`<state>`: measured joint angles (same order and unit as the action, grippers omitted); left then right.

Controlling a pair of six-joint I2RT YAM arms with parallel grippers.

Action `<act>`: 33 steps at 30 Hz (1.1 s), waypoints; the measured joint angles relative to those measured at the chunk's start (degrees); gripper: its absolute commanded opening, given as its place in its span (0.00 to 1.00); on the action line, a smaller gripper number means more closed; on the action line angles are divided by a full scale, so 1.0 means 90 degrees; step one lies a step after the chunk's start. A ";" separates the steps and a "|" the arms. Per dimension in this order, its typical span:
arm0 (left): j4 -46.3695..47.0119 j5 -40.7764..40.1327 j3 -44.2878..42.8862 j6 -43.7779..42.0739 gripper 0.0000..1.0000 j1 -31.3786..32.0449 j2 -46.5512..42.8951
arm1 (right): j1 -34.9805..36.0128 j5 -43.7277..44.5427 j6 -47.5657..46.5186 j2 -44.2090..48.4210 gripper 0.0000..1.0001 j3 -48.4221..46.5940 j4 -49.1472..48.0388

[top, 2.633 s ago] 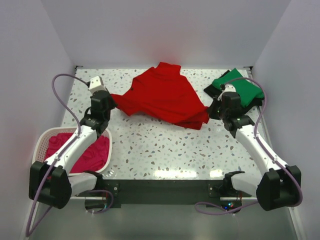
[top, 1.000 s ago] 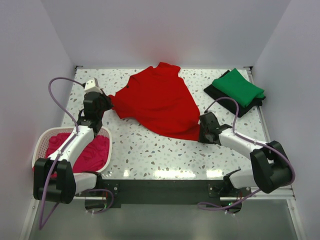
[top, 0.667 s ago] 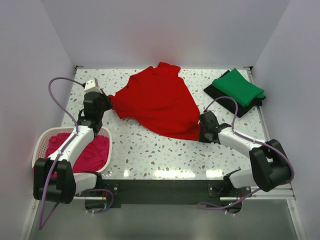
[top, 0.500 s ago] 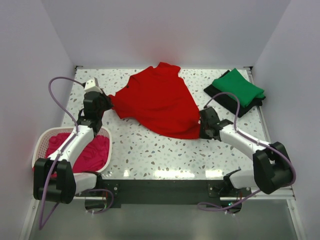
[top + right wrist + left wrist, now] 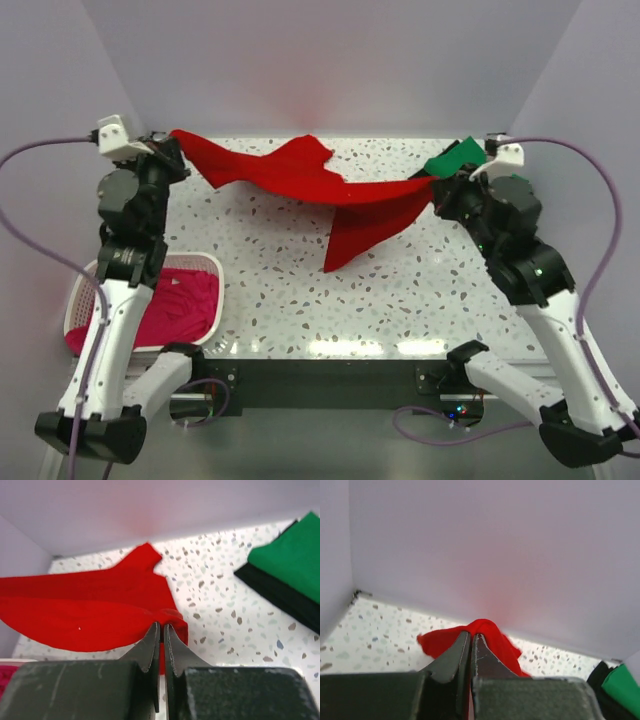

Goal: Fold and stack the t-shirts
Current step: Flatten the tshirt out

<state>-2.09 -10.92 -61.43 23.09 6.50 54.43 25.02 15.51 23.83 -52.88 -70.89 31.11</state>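
Note:
The bright red t-shirt (image 5: 300, 180) hangs stretched in the air between both grippers, sagging toward the table in the middle. My left gripper (image 5: 172, 140) is shut on its left end at the far left, seen pinched in the left wrist view (image 5: 471, 636). My right gripper (image 5: 436, 185) is shut on its right end, seen in the right wrist view (image 5: 162, 626) with the red cloth (image 5: 90, 615) spread beyond. The folded green t-shirt (image 5: 455, 157) lies on the folded black one (image 5: 280, 597) at the far right, partly hidden by my right arm. The magenta-pink t-shirt (image 5: 180, 305) lies in the basket.
The white lattice basket (image 5: 85, 290) stands at the near left edge of the speckled table (image 5: 280, 290). White walls close the back and both sides.
Both arms have risen and lifted the red t-shirt off the table. It now hangs stretched between them instead of lying flat.

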 measured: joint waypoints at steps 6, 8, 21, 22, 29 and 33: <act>-0.0396 -0.0216 -0.1175 -0.0185 0.00 0.0000 -0.0928 | 0.0002 -0.0248 -0.0284 0.0561 0.00 -0.1253 0.0308; -0.0398 -0.0182 -0.1549 -0.0192 0.00 0.0000 -0.1052 | 0.0002 -0.0342 -0.0401 0.0622 0.00 -0.1644 0.0306; -0.0107 0.0702 -0.3021 -0.0464 0.00 0.0000 0.1581 | -0.0165 0.0175 -0.0920 -0.1280 0.00 -0.2127 -0.0362; -0.0119 0.0748 -0.3021 -0.0493 0.00 0.0000 0.1916 | -0.0240 0.0172 -0.0925 -0.1532 0.00 -0.2110 -0.0374; -0.0214 0.1124 -0.3014 -0.0602 0.00 0.0000 0.2907 | -0.0818 0.0185 -0.0947 -0.2254 0.00 -0.2098 -0.0372; -0.0007 0.1297 -0.3014 -0.0690 0.00 0.0000 0.2671 | -0.0835 0.0240 -0.0993 -0.2222 0.00 -0.2280 -0.0452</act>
<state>-2.15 0.75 -88.55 16.88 6.50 78.48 17.50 17.67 14.90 -72.88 -91.42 27.05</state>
